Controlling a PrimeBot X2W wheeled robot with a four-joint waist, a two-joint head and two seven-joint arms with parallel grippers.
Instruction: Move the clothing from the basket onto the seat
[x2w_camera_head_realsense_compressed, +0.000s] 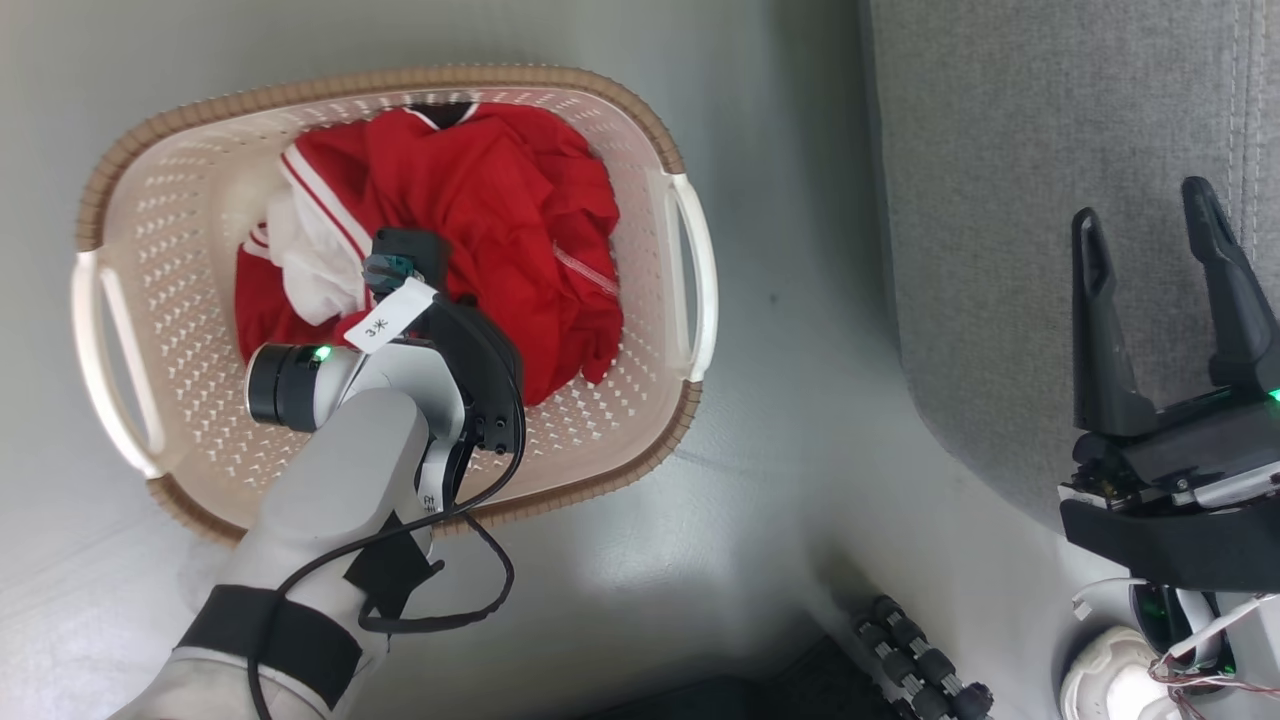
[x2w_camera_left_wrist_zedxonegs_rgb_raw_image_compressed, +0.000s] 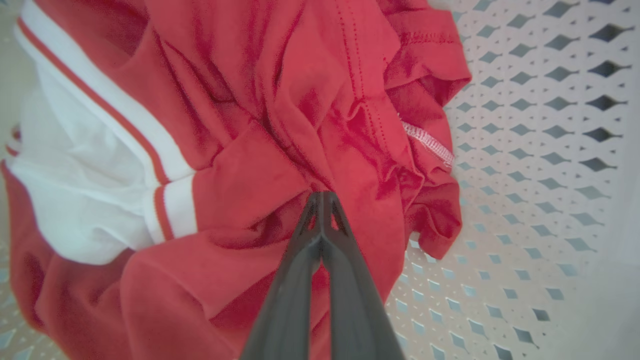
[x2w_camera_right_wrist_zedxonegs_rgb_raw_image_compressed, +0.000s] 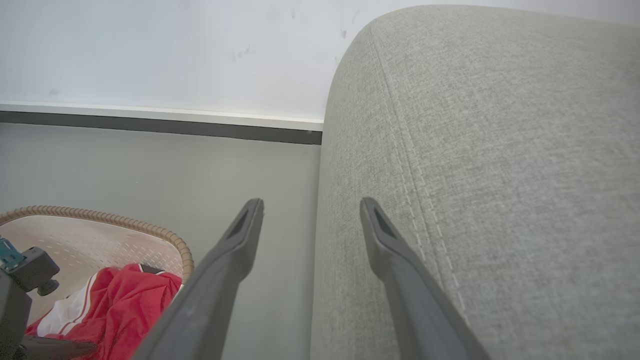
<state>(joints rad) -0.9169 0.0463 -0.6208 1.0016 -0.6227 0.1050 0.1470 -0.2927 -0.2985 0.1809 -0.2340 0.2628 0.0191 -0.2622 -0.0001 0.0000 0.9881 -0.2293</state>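
Head view: the left arm (x2w_camera_head_realsense_compressed: 340, 470) reaches down into the basket (x2w_camera_head_realsense_compressed: 400, 82), onto the clothing (x2w_camera_head_realsense_compressed: 480, 190). The right gripper (x2w_camera_head_realsense_compressed: 1140, 200) is spread wide and empty at the seat (x2w_camera_head_realsense_compressed: 1000, 150) edge.

Left wrist view: the left gripper (x2w_camera_left_wrist_zedxonegs_rgb_raw_image_compressed: 322, 197) is pinched closed on a red fold.

Right wrist view: the seat is to its right, the basket at its lower left.

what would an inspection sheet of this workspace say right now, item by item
surface: smooth grey floor, with the basket and sofa standing on it
job's things: bright red soft jerseys with white trim heaped in the cream perforated plastic basket with a brown rim; none on the visible part of the large grey fabric sofa
clutter: nothing seen
grippers: left gripper shut, tips pinching a red fold of the jerseys; right gripper open and empty, near the sofa
cables: black cable looping along the left forearm
surroundings: pale wall with a dark skirting strip
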